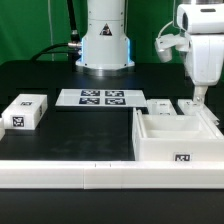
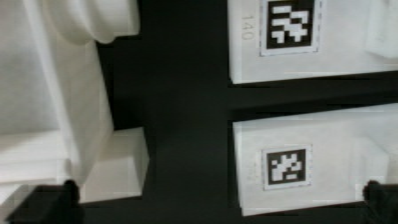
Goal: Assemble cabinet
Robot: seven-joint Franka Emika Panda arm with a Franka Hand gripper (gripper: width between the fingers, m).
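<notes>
The cabinet (image 1: 176, 138), a big white box with thick walls and open compartments, stands on the black table at the exterior view's right, with a tag on its front. My gripper (image 1: 199, 102) hangs over its far right corner. It is open and holds nothing. In the wrist view my gripper (image 2: 210, 205) has its dark fingertips (image 2: 43, 204) far apart at the picture's edges. Between them lies a white tagged piece (image 2: 294, 160). A second tagged white piece (image 2: 302, 35) lies beyond a dark gap. A thick white cabinet wall (image 2: 63, 100) is beside them.
The marker board (image 1: 100, 98) lies at the table's middle back. A white tagged block (image 1: 24, 111) sits at the exterior view's left. A small white piece (image 1: 160, 105) lies behind the cabinet. A white rail (image 1: 70, 172) runs along the front. The robot base (image 1: 105, 45) stands at the back.
</notes>
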